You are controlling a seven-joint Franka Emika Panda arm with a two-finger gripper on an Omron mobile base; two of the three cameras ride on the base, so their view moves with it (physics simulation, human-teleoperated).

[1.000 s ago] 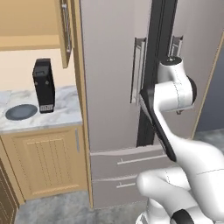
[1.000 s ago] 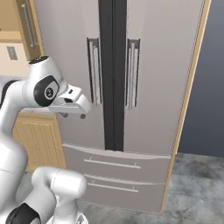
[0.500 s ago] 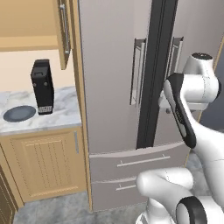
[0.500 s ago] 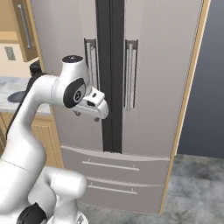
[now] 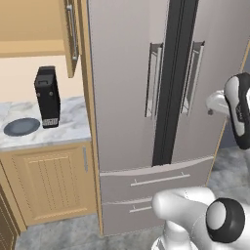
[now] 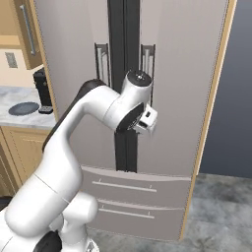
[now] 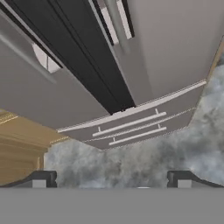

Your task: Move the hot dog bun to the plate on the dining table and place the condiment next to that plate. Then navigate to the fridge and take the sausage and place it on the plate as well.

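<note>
The gripper (image 7: 111, 179) gapes wide and empty before the fridge (image 5: 161, 112), doors closed, with bare floor (image 7: 144, 159) below the drawers. Since a second ago the arm has swung rightward across the door handles (image 6: 147, 61).

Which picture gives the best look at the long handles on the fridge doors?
The left base view: both handles hang unobstructed on either side of the fridge's dark centre gap. In the right base view the white arm covers their lower parts. The hand view catches them tilted, near its top edge.
</note>
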